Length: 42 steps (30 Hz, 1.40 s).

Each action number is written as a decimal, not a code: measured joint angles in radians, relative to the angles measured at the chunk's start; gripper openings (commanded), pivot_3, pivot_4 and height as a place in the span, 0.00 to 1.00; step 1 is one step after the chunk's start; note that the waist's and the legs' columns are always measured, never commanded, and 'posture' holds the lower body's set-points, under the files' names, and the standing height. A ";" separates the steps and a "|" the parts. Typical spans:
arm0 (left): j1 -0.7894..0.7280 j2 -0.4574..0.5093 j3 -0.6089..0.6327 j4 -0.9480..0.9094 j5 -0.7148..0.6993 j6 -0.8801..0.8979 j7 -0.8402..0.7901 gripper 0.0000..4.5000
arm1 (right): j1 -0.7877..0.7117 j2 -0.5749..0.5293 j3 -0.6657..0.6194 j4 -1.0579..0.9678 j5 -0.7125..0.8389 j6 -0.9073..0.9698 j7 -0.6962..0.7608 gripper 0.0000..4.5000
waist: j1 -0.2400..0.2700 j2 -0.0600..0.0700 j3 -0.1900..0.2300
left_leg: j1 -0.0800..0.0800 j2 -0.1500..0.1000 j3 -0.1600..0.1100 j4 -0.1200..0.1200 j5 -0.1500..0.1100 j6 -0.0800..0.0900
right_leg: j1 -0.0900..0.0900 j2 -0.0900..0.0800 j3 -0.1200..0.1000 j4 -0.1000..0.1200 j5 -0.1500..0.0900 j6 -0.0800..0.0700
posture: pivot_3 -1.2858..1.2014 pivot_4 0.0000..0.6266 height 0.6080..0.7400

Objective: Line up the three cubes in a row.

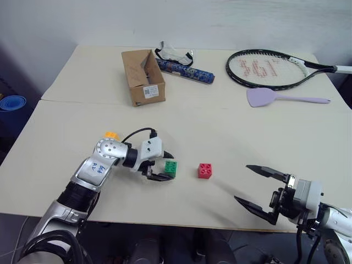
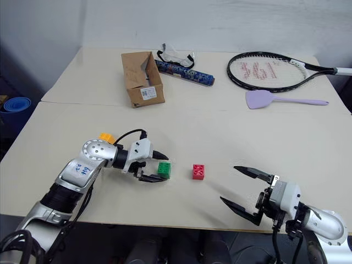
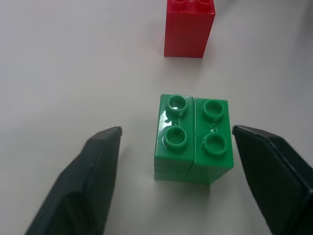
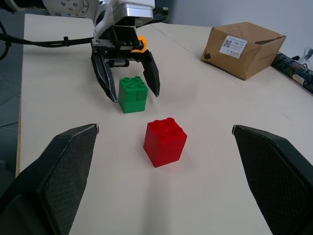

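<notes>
Fingers on my left gripper point(image 3: 193, 181) stand spread apart with the green cube point(image 3: 193, 139) sitting between them on the table point(image 1: 220, 132). From the left wrist view I see a gap on each side of the block, so neither finger point(image 3: 85, 186) is touching it and nothing is clamped. The cube stands upright with its studs up.

Just past those fingertips, along the line the gripper points, sits the red cube point(image 1: 205, 171), also studs up, close to the green one but apart from it. The orange-yellow cube point(image 1: 111, 135) is behind the left gripper, beside the wrist and arm and partly hidden by them; I can only make out its top edge.

Over on my right gripper point(image 1: 254, 187), both black fingers are splayed wide and hold nothing. It hovers near the table's front edge, well clear of the blocks. Looking along it in the right wrist view, the red cube lies ahead between the two fingers' lines, with the green cube and the left gripper farther on.

Far beyond both grippers lie a cardboard box point(image 1: 143, 76) with its open top up, a tennis racket point(image 1: 275, 69) and a lilac spatula point(image 1: 275, 98).
</notes>
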<state>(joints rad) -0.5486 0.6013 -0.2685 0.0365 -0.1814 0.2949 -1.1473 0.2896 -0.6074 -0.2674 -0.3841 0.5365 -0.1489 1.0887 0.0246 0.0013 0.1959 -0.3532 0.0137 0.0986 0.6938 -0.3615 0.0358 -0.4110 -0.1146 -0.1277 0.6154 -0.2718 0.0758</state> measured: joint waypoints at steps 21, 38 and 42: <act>0.620 0.036 0.853 0.026 -0.305 -0.128 0.239 0.99 | -0.173 0.040 0.106 0.077 0.015 0.024 0.006 1.00 | -0.028 -0.001 0.000 | 0.000 0.002 -0.001 -0.001 -0.003 -0.001 | 0.000 -0.001 -0.001 -0.004 0.000 0.000 | 0.52 0.24 1.00; 0.552 -0.106 0.825 -0.108 -0.364 0.035 0.557 0.99 | -0.297 0.070 0.153 0.076 0.022 0.050 -0.048 1.00 | -0.003 -0.004 -0.002 | 0.000 0.002 -0.002 -0.001 -0.006 -0.002 | 0.000 -0.002 -0.001 -0.002 0.000 -0.001 | 0.52 0.24 1.00; 0.446 -0.097 0.709 -0.114 -0.333 0.156 0.655 0.99 | -0.309 0.108 0.157 0.067 0.035 0.084 -0.100 1.00 | -0.012 -0.004 -0.002 | 0.000 0.002 0.000 -0.001 -0.006 -0.001 | 0.000 0.000 -0.001 -0.002 0.000 -0.001 | 0.52 0.24 1.00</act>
<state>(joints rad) -0.1027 0.5040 0.4402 -0.0774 -0.5147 0.4504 -0.4926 -0.0197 -0.4995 -0.1105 -0.3171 0.5717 -0.0652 0.9888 0.0124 -0.0029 0.1938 -0.3531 0.0156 0.0987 0.6931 -0.3676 0.0346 -0.4112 -0.1148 -0.1284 0.6134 -0.2720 0.0752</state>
